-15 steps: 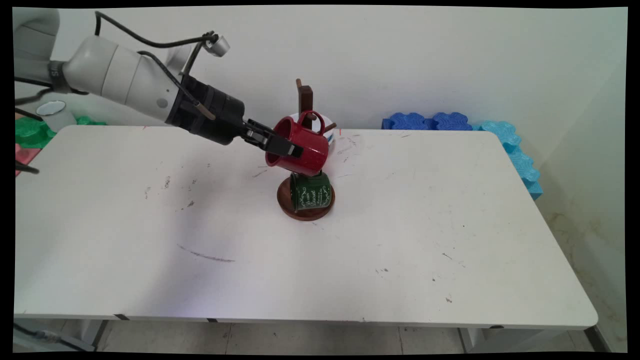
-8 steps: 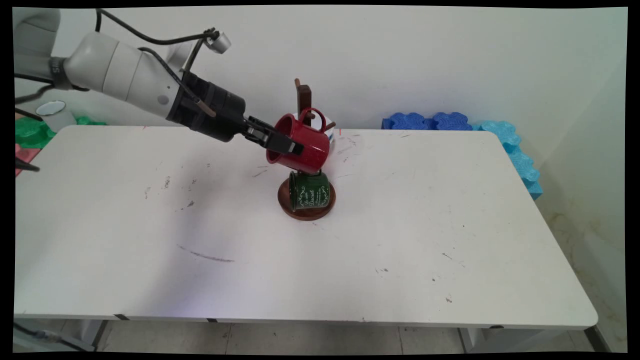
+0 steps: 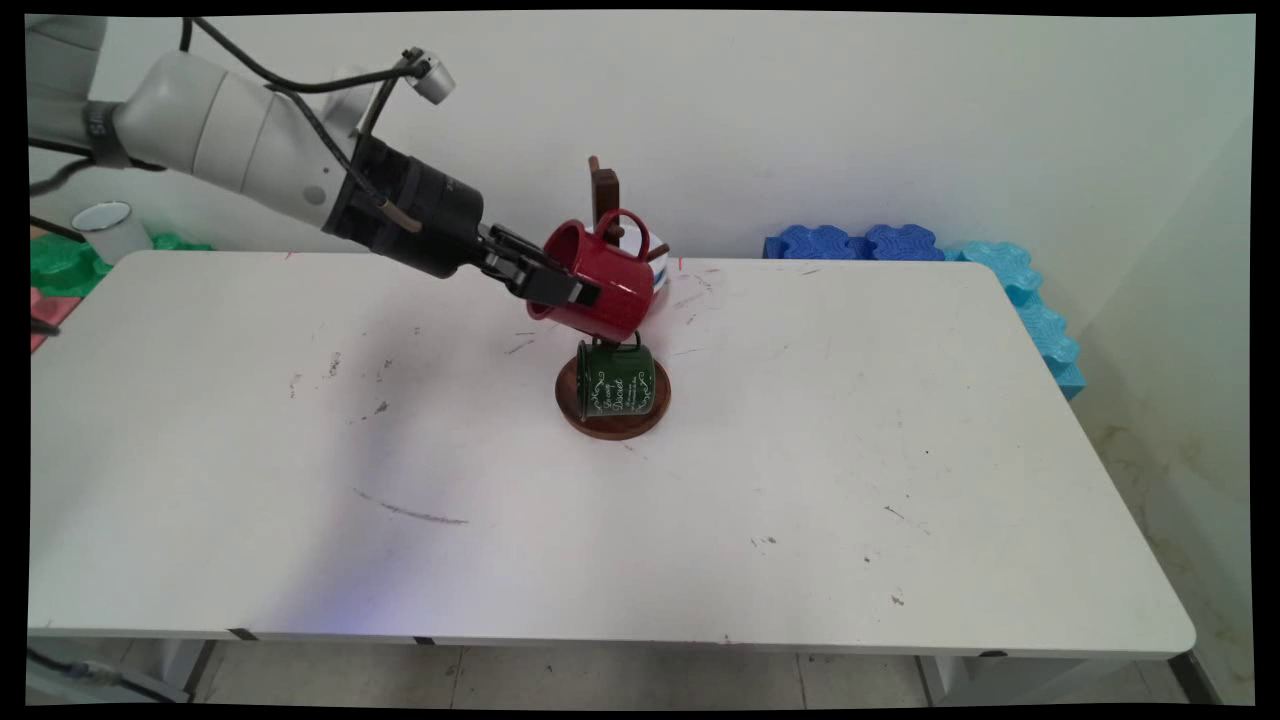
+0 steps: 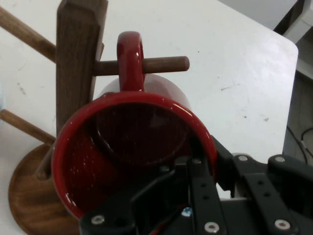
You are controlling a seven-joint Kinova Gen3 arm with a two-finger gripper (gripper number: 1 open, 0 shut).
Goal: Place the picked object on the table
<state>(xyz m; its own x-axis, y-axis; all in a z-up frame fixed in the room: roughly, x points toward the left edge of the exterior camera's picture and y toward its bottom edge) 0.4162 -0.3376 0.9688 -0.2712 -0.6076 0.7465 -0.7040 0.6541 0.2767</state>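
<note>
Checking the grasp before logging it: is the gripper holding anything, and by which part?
Yes. The gripper holds the red mug by its rim wall, one finger inside the mouth and one outside.

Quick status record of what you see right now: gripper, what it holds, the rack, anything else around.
gripper: shut on red mug's rim, one finger inside, one outside
red mug: tilted, mouth toward the gripper, handle ringed around a peg
rack: wooden post with pegs on a round base, mid-table
green mug: hangs low on the rack, below the red mug
white cup: behind the rack, mostly hidden
table: white, scuffed
foam pieces: blue, past the far right corner
</note>
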